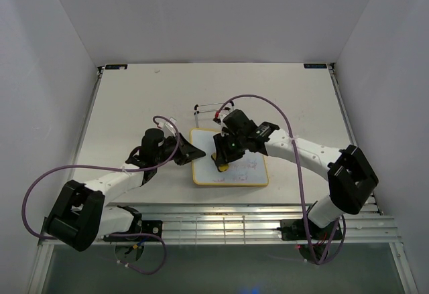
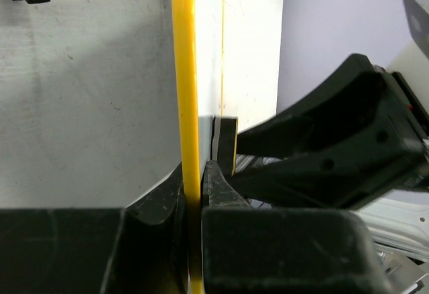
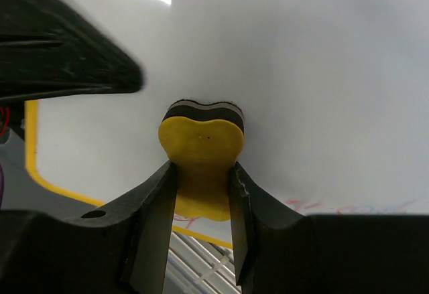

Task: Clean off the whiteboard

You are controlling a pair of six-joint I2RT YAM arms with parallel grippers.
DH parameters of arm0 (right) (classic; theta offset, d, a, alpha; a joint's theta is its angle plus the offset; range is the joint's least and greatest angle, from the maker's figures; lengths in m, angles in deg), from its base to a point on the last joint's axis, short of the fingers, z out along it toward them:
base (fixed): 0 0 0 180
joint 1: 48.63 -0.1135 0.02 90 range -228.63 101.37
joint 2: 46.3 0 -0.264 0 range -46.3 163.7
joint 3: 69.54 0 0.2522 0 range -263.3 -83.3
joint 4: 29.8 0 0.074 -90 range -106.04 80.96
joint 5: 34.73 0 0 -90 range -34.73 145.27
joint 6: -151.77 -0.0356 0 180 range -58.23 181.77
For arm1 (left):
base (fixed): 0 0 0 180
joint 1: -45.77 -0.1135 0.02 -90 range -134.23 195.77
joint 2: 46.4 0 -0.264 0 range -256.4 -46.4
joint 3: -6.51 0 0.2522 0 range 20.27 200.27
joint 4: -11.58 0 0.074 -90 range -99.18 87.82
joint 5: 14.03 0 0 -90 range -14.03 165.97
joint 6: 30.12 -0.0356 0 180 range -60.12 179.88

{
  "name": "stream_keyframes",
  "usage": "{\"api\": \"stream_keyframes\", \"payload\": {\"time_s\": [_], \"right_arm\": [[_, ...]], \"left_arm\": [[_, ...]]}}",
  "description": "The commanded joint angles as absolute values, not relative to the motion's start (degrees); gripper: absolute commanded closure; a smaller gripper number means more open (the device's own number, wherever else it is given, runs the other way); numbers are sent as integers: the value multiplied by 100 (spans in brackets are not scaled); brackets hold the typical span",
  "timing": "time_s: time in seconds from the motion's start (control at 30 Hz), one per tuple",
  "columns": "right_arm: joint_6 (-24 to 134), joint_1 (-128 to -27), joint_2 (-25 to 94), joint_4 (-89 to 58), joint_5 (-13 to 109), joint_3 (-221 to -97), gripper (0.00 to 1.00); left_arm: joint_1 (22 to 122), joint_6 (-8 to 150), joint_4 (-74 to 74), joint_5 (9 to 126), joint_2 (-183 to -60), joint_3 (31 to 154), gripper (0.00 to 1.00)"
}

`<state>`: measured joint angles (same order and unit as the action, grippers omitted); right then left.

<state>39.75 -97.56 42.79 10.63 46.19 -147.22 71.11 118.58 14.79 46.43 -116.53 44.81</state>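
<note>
Small rectangular whiteboard (image 1: 249, 173), thin yellow frame: held up over centre of white table (image 1: 134, 100). Left gripper (image 1: 198, 152): clamped on frame at board's 9 o'clock edge. Right gripper (image 1: 222, 163): closed around yellow eraser block (image 1: 222, 168), black felt base pressed on board, 7 o'clock of its centre.

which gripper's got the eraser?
The right gripper: shut on the yellow eraser, held against the whiteboard. The left gripper only clamps the whiteboard's yellow edge.
</note>
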Motion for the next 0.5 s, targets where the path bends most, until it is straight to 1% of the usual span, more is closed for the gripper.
{"api": "stream_keyframes", "payload": {"time_s": [0.0,0.13,0.23,0.3,0.33,0.47], "right_arm": [[4006,-10066,4588,751,3911,-14833,92],[4120,-10250,4695,874,3769,-14983,92],[4129,-10242,4572,909,3953,-14747,92],[4138,-9945,4449,927,4077,-14353,92],[4129,-9578,4396,927,4103,-14194,92],[4155,-8679,3976,1216,4778,-13429,92]], "left_arm": [[7336,11174,1716,4635,-11733,4655,100],[7363,11156,1725,4609,-11794,4708,100],[7363,11182,1733,4644,-11786,4708,100],[7363,11191,1742,4653,-11760,4699,100],[7363,11200,1742,4653,-11742,4708,100],[7363,11235,1742,4652,-11654,4629,100]]}}
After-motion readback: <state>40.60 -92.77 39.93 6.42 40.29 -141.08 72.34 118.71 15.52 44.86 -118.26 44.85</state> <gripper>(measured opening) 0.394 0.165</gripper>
